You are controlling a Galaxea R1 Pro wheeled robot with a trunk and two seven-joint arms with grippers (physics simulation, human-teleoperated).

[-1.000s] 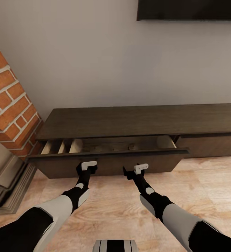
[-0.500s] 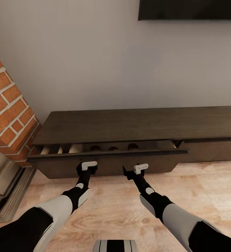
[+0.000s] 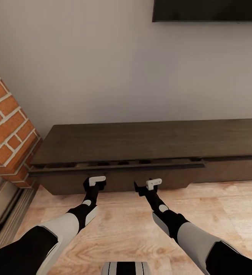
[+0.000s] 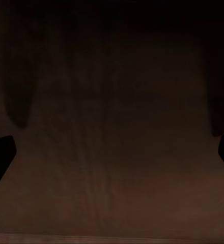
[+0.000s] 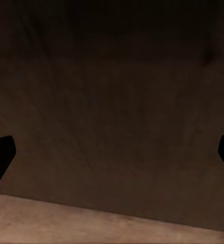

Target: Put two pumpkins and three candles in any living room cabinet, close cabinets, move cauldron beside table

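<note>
we find no text, label, brand, number or sign to read anywhere: none on the cabinet (image 3: 141,141), none on the wall above the cabinet, none on the brick column beside it.

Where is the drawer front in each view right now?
Head view: the drawer front runs across the lower middle, under the cabinet top, nearly shut, with both grippers against it.
Left wrist view: the drawer front is the dark wood close ahead.
Right wrist view: the drawer front spans the upper part.
Shared landmark: the floor strip below the front.
</note>
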